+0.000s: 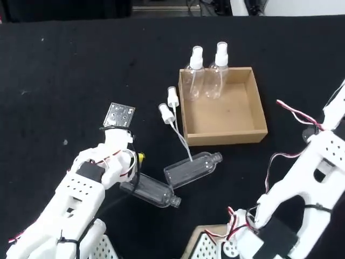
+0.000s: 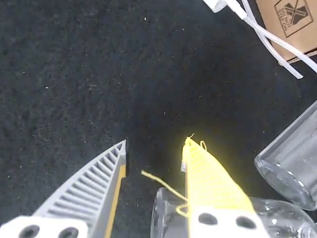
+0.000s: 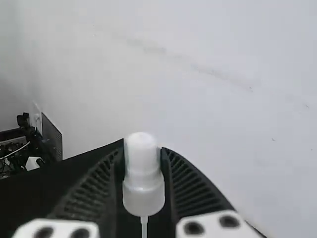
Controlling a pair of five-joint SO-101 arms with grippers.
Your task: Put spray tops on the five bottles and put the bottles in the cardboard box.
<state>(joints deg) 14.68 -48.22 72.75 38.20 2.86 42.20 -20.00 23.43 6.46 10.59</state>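
The cardboard box [image 1: 253,108] sits right of centre, with two clear bottles [image 1: 194,81] [image 1: 218,78] standing capped in its far left corner. Two loose spray tops [image 1: 172,96] [image 1: 165,112] with long tubes lie just left of the box. Two uncapped bottles lie in front of it: one [image 1: 191,169] [image 2: 290,171] near the box, the other [image 1: 151,191] [image 2: 166,215] beside my left gripper [image 1: 133,152] [image 2: 156,146], which hangs open over bare cloth. My right gripper [image 3: 142,148] points level at a wall, shut on a spray top [image 3: 143,173].
A small grey perforated plate [image 1: 119,115] sits on my left gripper, left of the loose tops. White perforated bases [image 1: 102,248] [image 1: 207,245] stand at the front edge. The right arm [image 1: 318,162] is folded at the lower right. Black cloth covers the table [image 1: 81,65].
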